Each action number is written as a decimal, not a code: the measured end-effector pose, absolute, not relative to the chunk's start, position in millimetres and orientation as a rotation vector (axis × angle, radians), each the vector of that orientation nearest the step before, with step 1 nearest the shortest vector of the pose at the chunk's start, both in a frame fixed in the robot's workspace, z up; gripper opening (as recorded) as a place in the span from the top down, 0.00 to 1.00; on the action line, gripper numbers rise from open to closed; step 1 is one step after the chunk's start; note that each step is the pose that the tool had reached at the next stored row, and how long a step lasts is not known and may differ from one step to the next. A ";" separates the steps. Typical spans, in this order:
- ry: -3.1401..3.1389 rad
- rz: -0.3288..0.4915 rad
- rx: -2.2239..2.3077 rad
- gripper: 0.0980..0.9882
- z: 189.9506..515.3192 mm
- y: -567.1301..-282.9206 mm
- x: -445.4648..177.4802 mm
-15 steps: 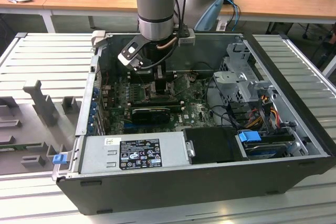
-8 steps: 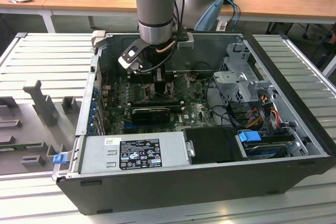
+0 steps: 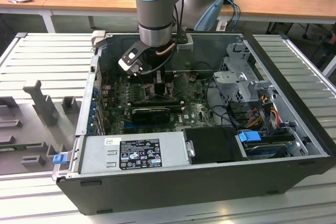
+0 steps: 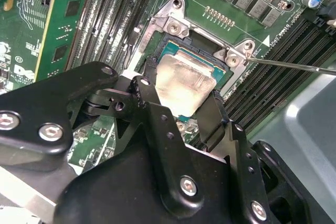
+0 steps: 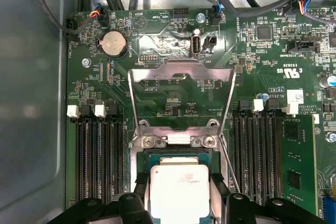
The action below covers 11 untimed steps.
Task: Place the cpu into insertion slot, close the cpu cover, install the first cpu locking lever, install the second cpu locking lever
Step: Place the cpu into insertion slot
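In the exterior view the arm (image 3: 155,3) reaches down into an open computer case (image 3: 199,182) lying on the ribbed worktop (image 3: 47,51). Its lower end hangs low over the circuit board (image 3: 194,111).

In the second wrist view the end effector (image 4: 178,90) is closed on the chip (image 4: 184,80), with a finger pressed to each side. The chip sits at the socket (image 4: 195,44), though I cannot tell if it is fully seated. A thin lever (image 4: 294,65) stands free of the socket.

In the first wrist view the chip (image 5: 179,190) lies square within the socket's dark rim (image 5: 137,157). The cover (image 5: 181,68) is swung up and open beyond it.

The first step, placing the chip, appears to be in hand. As I judge it, any further move calls for keeping the chip level and square to the rim, with no sideways drag when the hold is let go.
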<state>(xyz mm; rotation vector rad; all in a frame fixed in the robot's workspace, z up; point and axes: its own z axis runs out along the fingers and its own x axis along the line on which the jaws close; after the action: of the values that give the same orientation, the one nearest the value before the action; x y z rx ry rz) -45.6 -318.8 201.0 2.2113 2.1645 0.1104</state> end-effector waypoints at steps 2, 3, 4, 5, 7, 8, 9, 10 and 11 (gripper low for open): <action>2.164 0.110 2.211 0.50 200.7 -318.8 -45.6; 2.164 0.110 2.211 0.50 200.7 -318.8 -45.6; 2.164 0.110 2.211 0.50 200.7 -318.8 -45.6; 2.164 0.110 2.211 0.50 200.7 -318.8 -45.6; 2.164 0.110 2.211 0.50 200.6 -318.8 -45.6; 2.164 0.110 2.211 0.50 200.6 -318.8 -45.6; 2.164 0.110 2.211 0.50 200.5 -318.8 -45.6; 2.164 0.110 2.211 0.50 200.5 -318.8 -45.6; 2.164 0.110 2.211 0.49 200.5 -318.8 -45.6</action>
<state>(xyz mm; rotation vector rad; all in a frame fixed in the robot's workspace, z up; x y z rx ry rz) -45.6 -318.8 200.5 2.2113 2.1645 0.1101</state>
